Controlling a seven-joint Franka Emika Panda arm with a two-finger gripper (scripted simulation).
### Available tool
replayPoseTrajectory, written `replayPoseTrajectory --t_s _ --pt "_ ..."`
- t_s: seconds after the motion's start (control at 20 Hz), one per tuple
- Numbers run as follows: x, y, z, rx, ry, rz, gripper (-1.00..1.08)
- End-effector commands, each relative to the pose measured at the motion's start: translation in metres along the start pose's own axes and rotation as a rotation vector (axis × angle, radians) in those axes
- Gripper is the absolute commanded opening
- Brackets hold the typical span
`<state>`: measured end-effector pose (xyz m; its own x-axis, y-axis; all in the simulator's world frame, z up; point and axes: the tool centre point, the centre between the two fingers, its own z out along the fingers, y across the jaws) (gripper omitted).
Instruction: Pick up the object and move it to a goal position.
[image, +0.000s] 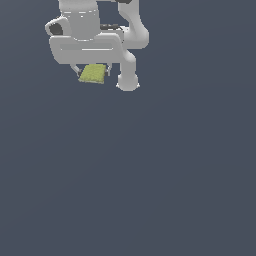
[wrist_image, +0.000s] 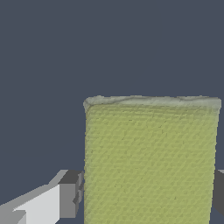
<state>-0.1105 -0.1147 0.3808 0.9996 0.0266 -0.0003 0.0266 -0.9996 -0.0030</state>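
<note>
Though I look for lettering, none can be read on the small yellow-green rectangular block (wrist_image: 151, 162), whose surface is mottled and finely dimpled, paler along one edge. It sits between the dark fingertips (wrist_image: 72, 194) of the white gripper (image: 93, 70), clamped on both sides, under the white arm (image: 127, 45), near the exterior view's top.

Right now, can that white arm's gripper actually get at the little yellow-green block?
Probably yes: the gripper already has a finger on each side of the block, with nothing between them. Whether it is squeezing yet is unclear.
</note>
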Motion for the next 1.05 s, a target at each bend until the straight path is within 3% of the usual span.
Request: replayPoseTrajectory --t_s 0.0,0.5,1.0 --pt "-0.005 0.012 -0.026 -0.001 0.0 0.0 -1.0" --pt "-0.014 0.044 -0.095 -0.002 0.0 0.0 -1.0" --pt "-0.015 0.054 -0.115 -0.003 0.0 0.0 -1.0"
